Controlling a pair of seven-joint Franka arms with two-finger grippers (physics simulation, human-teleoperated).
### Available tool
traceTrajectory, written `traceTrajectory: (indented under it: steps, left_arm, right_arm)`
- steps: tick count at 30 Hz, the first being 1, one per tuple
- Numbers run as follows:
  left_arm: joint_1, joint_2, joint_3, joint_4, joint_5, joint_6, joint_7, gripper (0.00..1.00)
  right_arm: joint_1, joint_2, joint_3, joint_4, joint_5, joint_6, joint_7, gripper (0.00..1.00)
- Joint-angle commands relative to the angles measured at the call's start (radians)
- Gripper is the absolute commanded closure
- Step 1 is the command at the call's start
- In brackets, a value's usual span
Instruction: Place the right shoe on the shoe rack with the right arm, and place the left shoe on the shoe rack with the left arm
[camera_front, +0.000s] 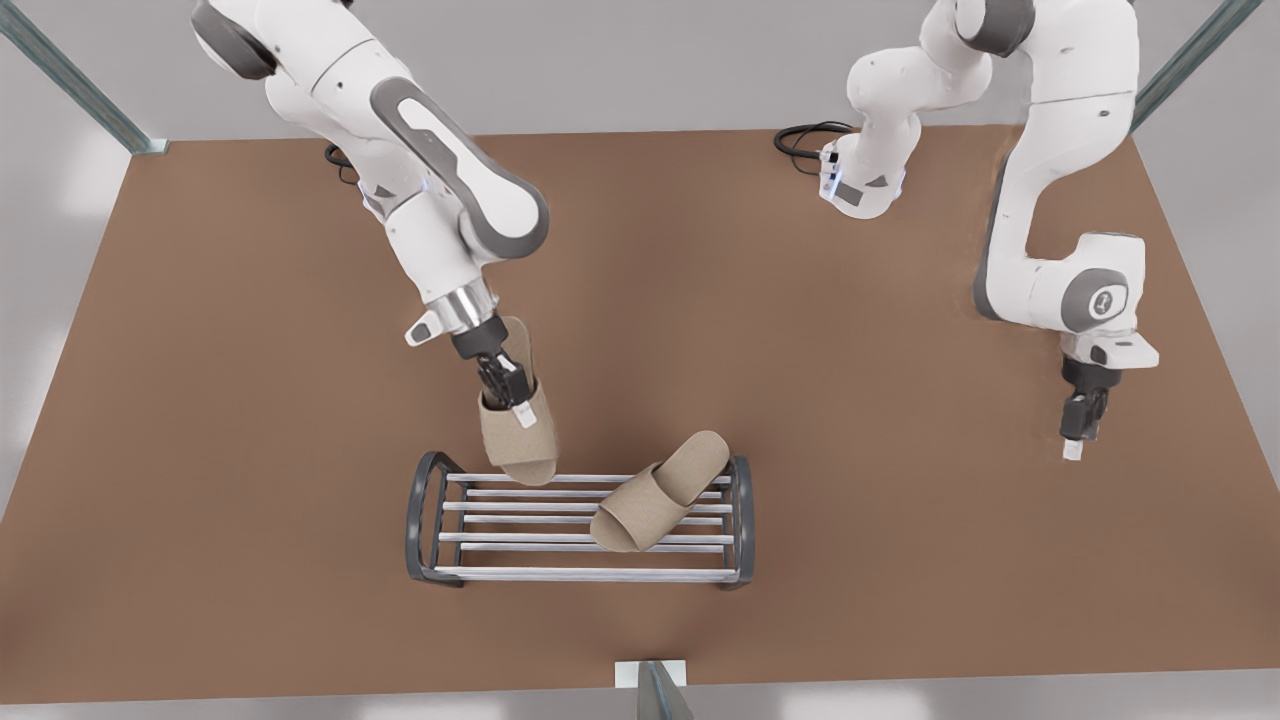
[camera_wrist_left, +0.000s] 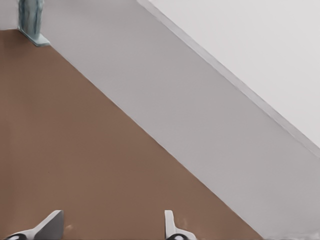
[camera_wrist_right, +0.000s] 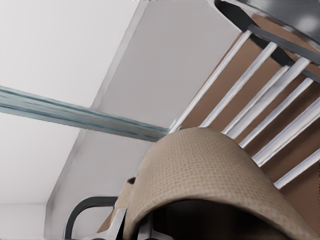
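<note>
Hanging toe-down from the right end effector (camera_front: 508, 392), whose fingers are clamped on its strap, the right shoe (camera_front: 517, 430) is above the back bars of the shoe rack (camera_front: 428, 520) near the front view's left end. The left shoe (camera_front: 662, 492) lies slantwise across the bars at the rack's other end, its heel over the back rail. Well apart, at the front view's right, the left end effector (camera_front: 1078, 425) waits above the bare brown worktop (camera_front: 250, 450), fingers (camera_wrist_left: 50, 226) spread with nothing between.
</note>
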Motion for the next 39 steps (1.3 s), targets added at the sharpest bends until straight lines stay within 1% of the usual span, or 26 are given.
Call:
traceTrajectory:
  steps: [1,2,3,4,5,6,8,11,15,21,22,23,24,26,27,28,29,30,31,32,33,34,35,36,37,39]
  left_arm:
    - [-0.051,-0.098,0.039,0.016,1.021,-0.987,-0.363,0.00]
    - [-0.109,-0.136,0.006,0.029,1.188,-0.974,-0.851,0.00]
    - [-0.116,-0.149,-0.070,0.100,1.311,-1.041,-1.232,0.00]
    - [-0.116,-0.136,-0.091,0.236,1.360,-1.199,-1.424,0.00]
    - [-0.116,-0.112,-0.094,0.353,1.374,-1.337,-1.452,0.00]
    - [-0.120,-0.103,-0.134,0.379,1.428,-1.349,-1.475,0.00]
    - [-0.127,-0.112,-0.142,0.425,1.417,-1.345,-1.652,0.00]
    - [-0.127,-0.145,-0.172,0.424,1.427,-1.354,-1.655,0.00]
    - [-0.127,-0.159,-0.171,0.424,1.427,-1.358,-1.641,0.00]
    - [-0.127,-0.167,-0.162,0.422,1.427,-1.377,-1.638,0.00]
    - [-0.127,-0.170,-0.162,0.424,1.422,-1.374,-1.644,0.00]
    - [-0.127,-0.175,-0.165,0.425,1.417,-1.362,-1.658,0.00]
    - [-0.127,-0.182,-0.165,0.444,1.420,-1.360,-1.647,0.00]
    - [-0.127,-0.181,-0.163,0.459,1.428,-1.372,-1.644,0.00]
    - [-0.127,-0.172,-0.159,0.494,1.428,-1.403,-1.612,0.00]
    - [-0.125,-0.133,-0.154,0.549,1.425,-1.504,-1.479,0.00]
    - [-0.125,-0.138,-0.149,0.551,1.434,-1.524,-1.443,0.00]
    - [-0.125,-0.139,-0.149,0.551,1.443,-1.526,-1.431,0.00]
    - [-0.127,-0.144,-0.151,0.553,1.491,-1.535,-1.351,0.00]
    - [-0.127,-0.133,-0.151,0.569,1.561,-1.547,-1.155,0.00]
    - [-0.154,-0.130,-0.153,0.573,1.594,-1.547,-1.155,0.00]
    - [-0.180,-0.127,-0.149,0.576,1.598,-1.544,-1.164,0.00]
    - [-0.203,-0.051,-0.122,0.663,1.600,-1.556,-1.158,0.00]
    - [-0.220,0.028,-0.096,0.752,1.598,-1.607,-1.155,0.00]
    - [-0.219,0.035,-0.096,0.757,1.598,-1.615,-1.156,0.00]
    - [-0.219,0.060,-0.094,0.770,1.600,-1.641,-1.165,0.00]
  right_arm:
    - [0.027,0.033,-0.034,0.003,-0.140,0.028,0.093,0.79]
    - [0.036,0.046,-0.040,0.015,-0.141,0.032,0.093,0.79]
    - [0.038,0.061,-0.040,0.029,-0.154,0.032,0.093,0.79]
    - [0.039,0.072,-0.044,0.031,-0.170,0.034,0.093,0.77]
    - [0.050,0.078,-0.061,0.048,-0.170,0.029,0.093,0.27]
    - [0.070,0.095,-0.081,0.074,-0.170,0.031,0.093,0.00]
    - [0.070,0.098,-0.086,0.074,-0.172,0.031,0.093,0.00]
    - [0.070,0.102,-0.086,0.075,-0.172,0.022,0.093,0.00]
    - [0.071,0.122,-0.087,0.078,-0.193,0.019,0.093,0.00]
    - [0.085,0.148,-0.116,0.140,-0.200,-0.020,0.093,0.00]
    - [0.085,0.141,-0.115,0.140,-0.190,-0.021,0.107,0.00]
    - [0.081,0.090,-0.124,0.137,-0.163,-0.075,0.110,0.00]
    - [0.077,0.023,-0.158,0.123,-0.065,-0.159,0.107,0.00]
    - [0.047,-0.079,-0.198,0.084,0.050,-0.279,0.131,0.00]
    - [0.007,-0.126,-0.251,0.066,0.031,-0.423,0.143,0.00]
    - [-0.021,-0.163,-0.302,0.043,-0.095,-0.559,0.145,0.00]
    - [-0.035,-0.194,-0.418,0.051,-0.326,-0.791,0.169,0.00]
    - [-0.036,-0.207,-0.526,0.106,-0.648,-1.007,0.260,0.00]
    - [-0.036,-0.253,-0.587,0.118,-0.807,-1.127,0.272,0.00]
    - [-0.041,-0.270,-0.678,0.132,-0.974,-1.280,0.245,0.00]
    - [-0.044,-0.264,-0.707,0.161,-1.031,-1.348,0.213,0.00]
    - [-0.045,-0.243,-0.762,0.201,-1.085,-1.437,0.193,0.00]
    - [-0.044,-0.163,-0.790,0.337,-1.224,-1.622,-0.011,0.00]
    - [-0.045,-0.139,-0.790,0.410,-1.269,-1.748,-0.025,0.00]
    - [-0.058,-0.129,-0.790,0.425,-1.281,-1.781,-0.016,0.00]
    - [-0.125,-0.129,-0.686,0.451,-1.315,-1.822,0.085,0.00]
